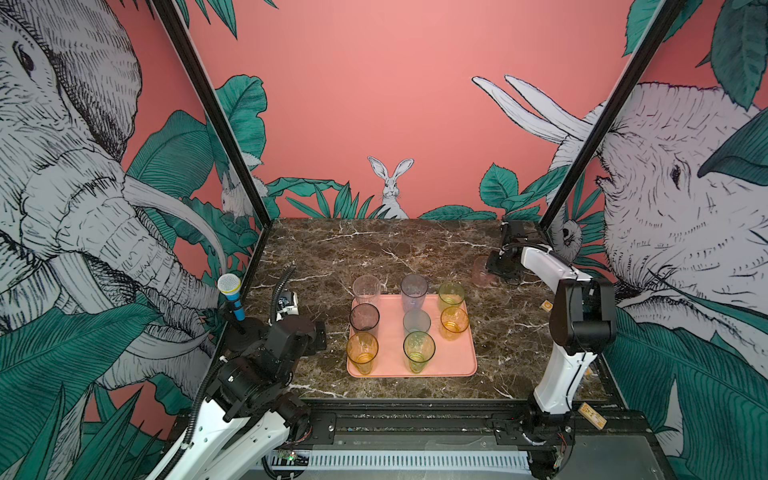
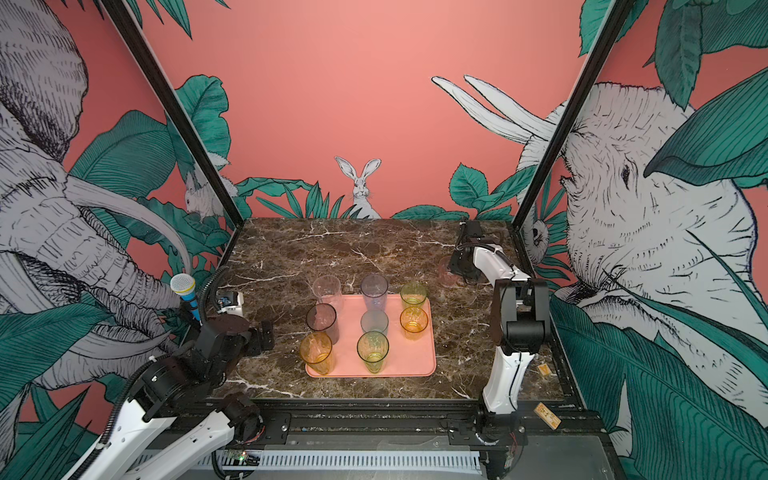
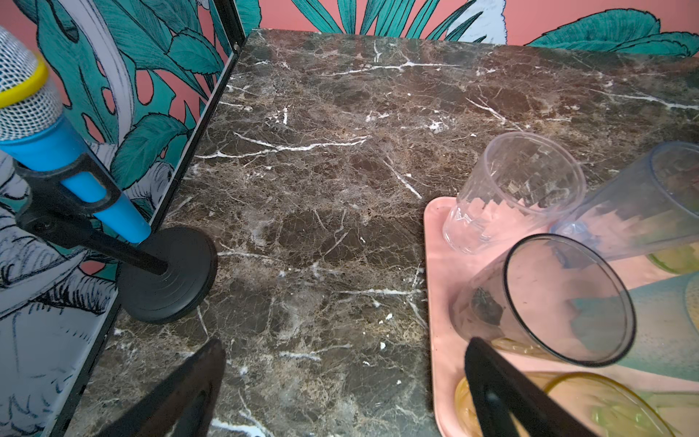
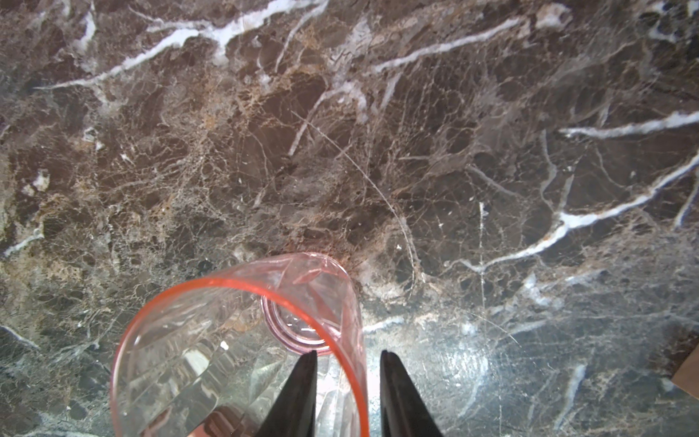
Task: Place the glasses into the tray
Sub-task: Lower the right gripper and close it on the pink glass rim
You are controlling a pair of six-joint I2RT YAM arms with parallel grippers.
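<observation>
On the left of the dark marble tabletop (image 1: 332, 249), your left hand (image 3: 340, 386) hangs spread wide and empty beside the flat salmon-pink tray (image 1: 457, 365) of eight tumblers. Far right, your right hand (image 4: 348, 357) straddles the translucent pink tumbler's (image 4: 212, 340) rim, one finger inside; grip uncertain.

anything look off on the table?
Nothing spilled or tipped. Only the pink glass stands off the tray, far right on the marble, with the right gripper jaws straddling its rim. Eight glasses stand upright in the tray.
</observation>
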